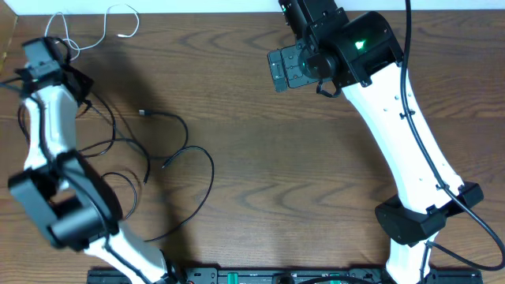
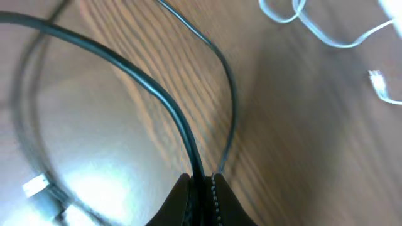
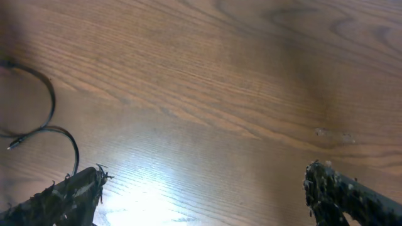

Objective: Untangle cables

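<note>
Black cable [image 2: 157, 94] is pinched in the left hand [image 2: 202, 179]; the right hand [image 3: 204, 176] is spread.

**Inspector:** Overhead camera is fixed high above, looking straight down on the whole table [image 1: 260, 142], with both arms in frame.

**Clerk:** And the wrist cameras?

**Inspector:** The left wrist camera sits very near the wood, looking past the left gripper [image 2: 200, 180]. It shares the white cable [image 2: 339, 44] with the overhead's top-left corner. The right wrist camera stands higher, tilted forward over the right gripper [image 3: 206, 171] (its far-left edge catches black cable loops [image 3: 51, 103], also visible from overhead).
</note>
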Controlling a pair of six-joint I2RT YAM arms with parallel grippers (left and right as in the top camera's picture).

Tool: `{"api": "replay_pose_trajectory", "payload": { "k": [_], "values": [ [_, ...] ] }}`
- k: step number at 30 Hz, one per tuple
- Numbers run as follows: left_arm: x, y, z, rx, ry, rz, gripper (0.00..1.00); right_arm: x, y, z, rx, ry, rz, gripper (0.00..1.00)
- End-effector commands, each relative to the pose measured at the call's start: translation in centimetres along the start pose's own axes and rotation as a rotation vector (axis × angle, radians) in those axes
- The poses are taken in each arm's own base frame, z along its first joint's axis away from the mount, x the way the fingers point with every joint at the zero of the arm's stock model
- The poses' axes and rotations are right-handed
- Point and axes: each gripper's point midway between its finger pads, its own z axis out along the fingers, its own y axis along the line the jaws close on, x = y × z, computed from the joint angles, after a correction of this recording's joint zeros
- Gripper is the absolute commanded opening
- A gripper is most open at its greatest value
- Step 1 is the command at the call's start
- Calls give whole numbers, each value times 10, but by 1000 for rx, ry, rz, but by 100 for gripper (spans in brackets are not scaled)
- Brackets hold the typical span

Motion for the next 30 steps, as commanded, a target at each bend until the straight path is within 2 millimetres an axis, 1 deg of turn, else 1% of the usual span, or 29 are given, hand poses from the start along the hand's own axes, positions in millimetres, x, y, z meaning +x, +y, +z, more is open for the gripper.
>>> {"api": "replay_pose_trajectory", "payload": {
  "k": [1,4,7,10,11,14,16,19,22,26,30],
  "values": [
    [-15,2,-42,18,-36,3,7,1,0,5,15,11,-13,99],
    [-6,3,-70,47,8,7,7,1,-1,5,15,11,-13,99],
    [9,-4,-95,128,78,14,8,1,-1,5,15,11,-13,99],
    [23,-11,-122,212,133,58,7,1,-1,5,15,11,-21,99],
    [27,-10,-132,223,146,63,7,2,-1,5,15,12,-25,99],
    [35,1,-151,205,168,60,8,2,-1,5,16,14,-25,99],
    [39,15,-159,155,178,17,7,2,-1,5,16,14,-26,99],
    [37,45,-164,29,160,-72,8,2,-1,5,16,15,-37,99],
    [30,73,-163,-77,131,-129,7,2,-1,5,16,15,-40,99],
    [20,101,-160,-131,118,-196,7,2,-1,5,16,14,-40,99],
    [7,137,-159,-182,96,-291,7,2,-1,5,16,14,-40,99]
  ]
}}
